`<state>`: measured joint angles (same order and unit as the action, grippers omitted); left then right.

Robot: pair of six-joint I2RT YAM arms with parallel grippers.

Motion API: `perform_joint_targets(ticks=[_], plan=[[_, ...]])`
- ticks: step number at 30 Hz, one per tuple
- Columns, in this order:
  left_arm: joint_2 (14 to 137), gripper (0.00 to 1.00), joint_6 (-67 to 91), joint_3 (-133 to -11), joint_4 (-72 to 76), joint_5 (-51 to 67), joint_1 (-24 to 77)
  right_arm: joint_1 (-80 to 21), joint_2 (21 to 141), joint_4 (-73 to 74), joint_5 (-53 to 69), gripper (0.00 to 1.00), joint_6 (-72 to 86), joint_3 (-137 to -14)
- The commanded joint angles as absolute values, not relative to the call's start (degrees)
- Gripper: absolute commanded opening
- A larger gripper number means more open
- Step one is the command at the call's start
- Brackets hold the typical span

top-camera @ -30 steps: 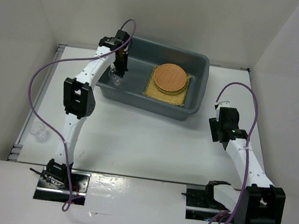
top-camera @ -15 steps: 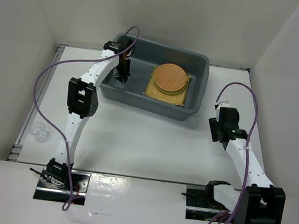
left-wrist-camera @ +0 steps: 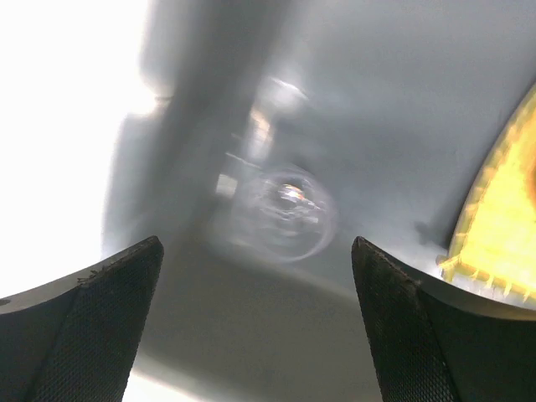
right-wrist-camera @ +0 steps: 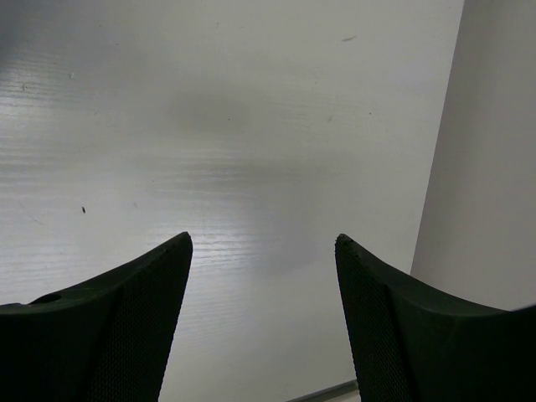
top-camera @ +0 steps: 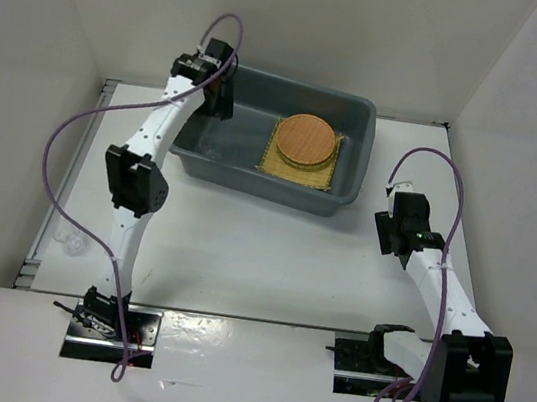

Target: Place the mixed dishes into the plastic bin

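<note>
Top view: plastic bin point(top-camera: 251, 180) sits at upper centre of the table point(top-camera: 261, 251), long side running left-right. Inside, right half: square woven plate point(top-camera: 329, 176) lies flat on the bin floor w/ the round orange-brown plate point(top-camera: 307, 140) stacked on top, roughly centred. Can't tell if anything sits between the two.

Left claw point(top-camera: 218, 103) hangs over the bin's upper-left corner, pointing down into it. Left wrist view: left claw point(left-wrist-camera: 255, 244) is spread wide w/ nothing between the fingers point(left-wrist-camera: 109, 318). Below them a clear cup point(left-wrist-camera: 283, 213) rests on the grey bin floor, blurred, well apart from both fingers. Yellow woven edge of the square plate point(left-wrist-camera: 502, 218) shows at the right of that frame.

2nd clear cup point(top-camera: 70, 242) sits at the far left edge of the table, outside the bin, by the left arm's lower link.

Right claw point(top-camera: 397, 232) is at mid right, well apart from the bin. Wrist view: right claw point(right-wrist-camera: 264, 241) gapes wide, empty, over bare white table point(right-wrist-camera: 209, 126).
</note>
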<state>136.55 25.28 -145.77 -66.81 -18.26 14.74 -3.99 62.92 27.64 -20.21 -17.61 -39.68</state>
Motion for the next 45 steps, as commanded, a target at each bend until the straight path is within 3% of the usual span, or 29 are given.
perform_joint_targets(ticks=[1, 4, 7, 10, 14, 22, 34, 45], plan=[[122.4, 0.99, 32.6, -148.8, -68.5, -41.4, 14.9, -4.6, 62.2, 25.3, -21.4, 0.74, -16.9, -38.9], [110.1, 0.99, 40.6, -129.1, -61.1, -51.1, 12.2, -4.6, 62.2, 25.3, -21.4, 0.74, -16.9, -38.9], [92.7, 0.99, 44.1, -99.3, -46.0, -44.3, 6.3, -4.6, 62.2, 25.3, -21.4, 0.74, -16.9, -38.9], [81.2, 0.99, 53.4, -81.2, -46.4, -40.4, -0.2, -4.6, 62.2, 25.3, -21.4, 0.74, -16.3, -38.9], [77.7, 0.97, 59.8, -70.1, -52.1, -37.3, -4.0, -4.6, 62.8, 25.3, -21.4, 0.74, -16.3, -38.9], [86.0, 0.91, 70.1, -65.4, -64.5, -39.7, -9.6, -5.1, 63.8, 25.3, -20.9, 0.74, -16.3, -38.9], [87.2, 0.91, 67.8, -59.4, -59.3, -36.6, -13.4, -5.6, 64.3, 25.3, -20.9, 0.74, -16.3, -38.9], [90.6, 0.91, 59.3, -62.2, -56.6, -35.3, -15.4, -5.6, 64.9, 25.3, -20.9, 0.74, -16.3, -38.9]])
